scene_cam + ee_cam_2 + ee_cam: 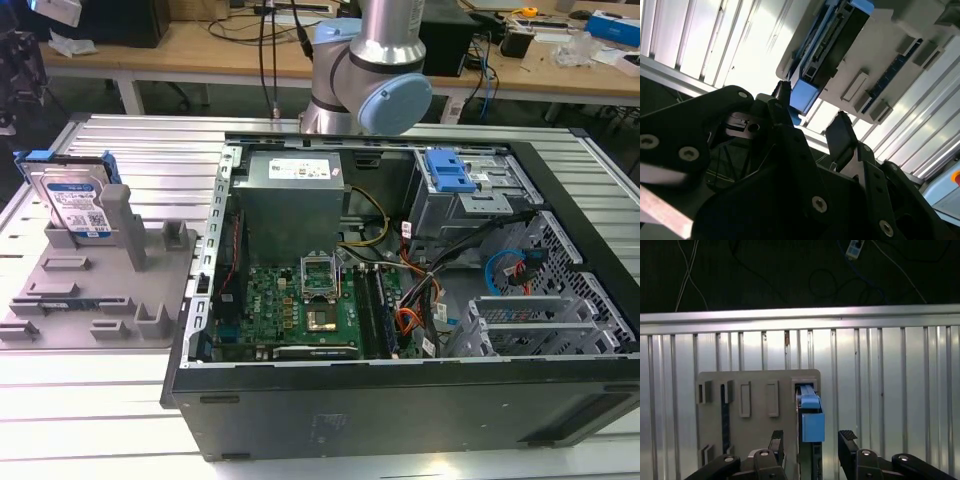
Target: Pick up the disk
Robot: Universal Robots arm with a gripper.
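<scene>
The disk (75, 205) stands on edge in a grey slotted holder (100, 290) at the exterior view's left, its white-and-blue label facing out and blue rails on its sides. In the first wrist view the disk (810, 415) shows edge-on with a blue rail end, in the holder (755, 385). My gripper (811, 439) is open above it, one black finger (776, 440) on each side and clear of it. The second wrist view has the disk (825, 50) beyond the open gripper (812, 105).
An open computer case (560, 290) with a motherboard takes up the middle and right of the ribbed metal table (150, 150). Inside are a grey metal box (290, 200) and a blue bracket (448, 170) on a cage. My arm's joint (370, 80) rises behind the case.
</scene>
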